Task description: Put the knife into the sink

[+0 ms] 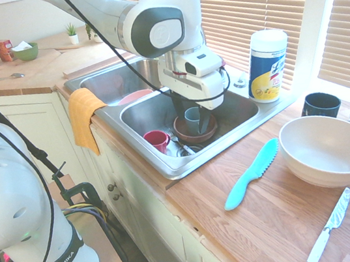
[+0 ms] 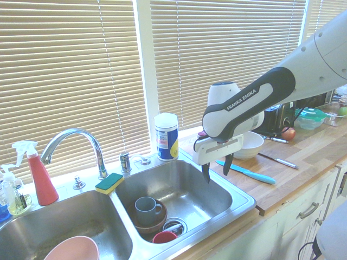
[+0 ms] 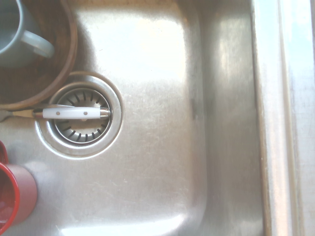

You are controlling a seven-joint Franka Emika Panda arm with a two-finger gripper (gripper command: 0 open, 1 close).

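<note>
Tool hangs over sink — fingers apart; knife on counter.

First exterior view looks along the wooden counter; the second faces the window blinds. Both share the stainless steel double-basin sink. Wrist view looks straight down, close, at its drain.

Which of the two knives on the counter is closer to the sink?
The turquoise knife. It lies between the sink and the white bowl; the metal-bladed knife lies farther away, beyond the bowl.
</note>
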